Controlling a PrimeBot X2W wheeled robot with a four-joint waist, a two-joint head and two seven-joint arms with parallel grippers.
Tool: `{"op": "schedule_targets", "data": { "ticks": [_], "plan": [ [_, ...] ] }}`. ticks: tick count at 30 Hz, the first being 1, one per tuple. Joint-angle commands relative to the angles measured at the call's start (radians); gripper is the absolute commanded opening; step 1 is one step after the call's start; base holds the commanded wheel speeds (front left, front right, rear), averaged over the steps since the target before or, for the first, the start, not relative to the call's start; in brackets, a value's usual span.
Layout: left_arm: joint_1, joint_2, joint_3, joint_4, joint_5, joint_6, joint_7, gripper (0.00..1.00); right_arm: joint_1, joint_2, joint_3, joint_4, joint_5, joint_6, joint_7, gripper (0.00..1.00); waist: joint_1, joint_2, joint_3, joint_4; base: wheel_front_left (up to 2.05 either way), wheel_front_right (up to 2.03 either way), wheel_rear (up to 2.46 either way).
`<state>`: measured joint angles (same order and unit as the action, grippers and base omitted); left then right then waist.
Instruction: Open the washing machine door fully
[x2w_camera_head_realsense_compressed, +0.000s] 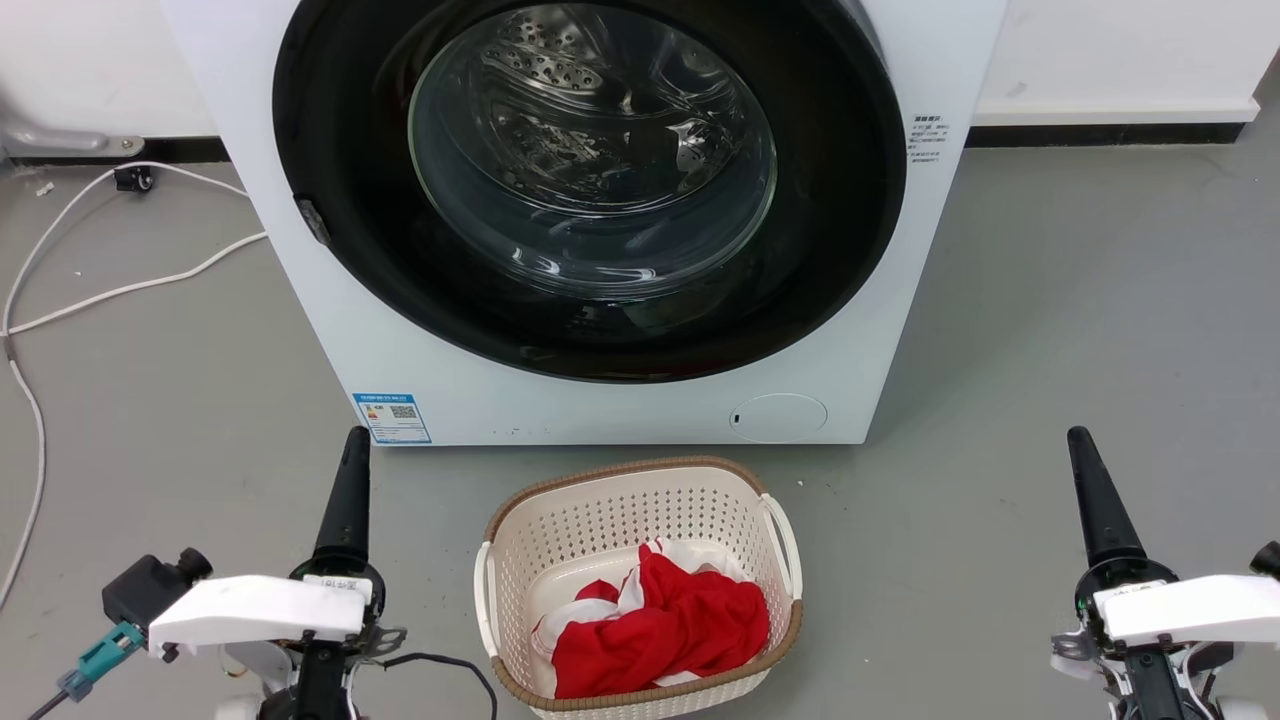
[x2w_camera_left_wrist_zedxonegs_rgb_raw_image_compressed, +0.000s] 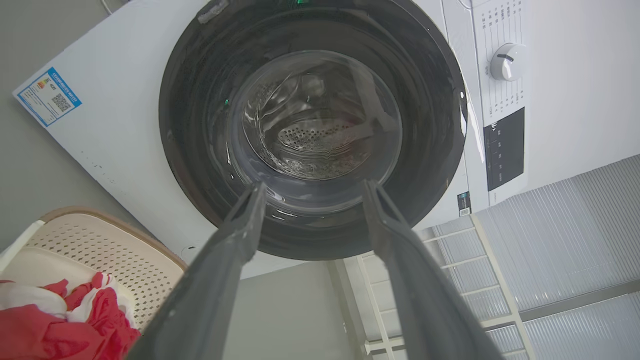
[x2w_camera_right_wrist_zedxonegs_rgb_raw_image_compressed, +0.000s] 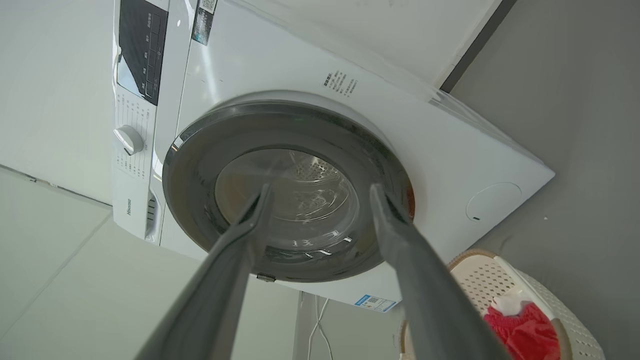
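The washing machine door (x2w_camera_head_realsense_compressed: 340, 200) is a wide glossy black disc with a bulging clear glass centre, and it lies against the front of the white machine. Through the glass I see the steel drum. Low at the left, my left gripper (x2w_camera_head_realsense_compressed: 352, 450) points up toward the machine, well short of it; the left wrist view shows it open (x2w_camera_left_wrist_zedxonegs_rgb_raw_image_compressed: 315, 187), with the door (x2w_camera_left_wrist_zedxonegs_rgb_raw_image_compressed: 315, 130) ahead and nothing held. At the lower right, my right gripper (x2w_camera_head_realsense_compressed: 1080, 445) is likewise apart from the machine. It is open and empty (x2w_camera_right_wrist_zedxonegs_rgb_raw_image_compressed: 320, 187), facing the door (x2w_camera_right_wrist_zedxonegs_rgb_raw_image_compressed: 285, 200).
A cream laundry basket (x2w_camera_head_realsense_compressed: 520, 520) holding red and white cloth stands on the grey floor just before the machine, between my arms. White cables (x2w_camera_head_realsense_compressed: 100, 290) trail across the floor at the left. A small round white flap (x2w_camera_head_realsense_compressed: 778, 417) sits low on the machine's front.
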<state>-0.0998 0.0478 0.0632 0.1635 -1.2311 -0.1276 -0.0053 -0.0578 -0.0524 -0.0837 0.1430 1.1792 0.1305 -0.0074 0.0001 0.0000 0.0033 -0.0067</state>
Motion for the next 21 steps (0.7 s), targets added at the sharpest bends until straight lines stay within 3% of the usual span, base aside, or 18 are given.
{"op": "schedule_targets", "data": {
  "ticks": [1,21],
  "plan": [
    [-0.027,0.003,0.000,-0.026,0.054,-0.002,-0.013,1.00,-0.008,-0.004,0.006,-0.028,-0.057,0.000,-0.012,1.00,-0.0001,0.0000,0.000,0.000,0.00,0.00,0.00],
    [-0.020,0.003,-0.036,-0.041,0.452,0.019,-0.083,1.00,0.004,-0.004,0.034,-0.057,-0.508,0.000,-0.076,1.00,-0.0001,0.0000,-0.001,-0.002,0.00,0.00,0.00]
  ]
}}
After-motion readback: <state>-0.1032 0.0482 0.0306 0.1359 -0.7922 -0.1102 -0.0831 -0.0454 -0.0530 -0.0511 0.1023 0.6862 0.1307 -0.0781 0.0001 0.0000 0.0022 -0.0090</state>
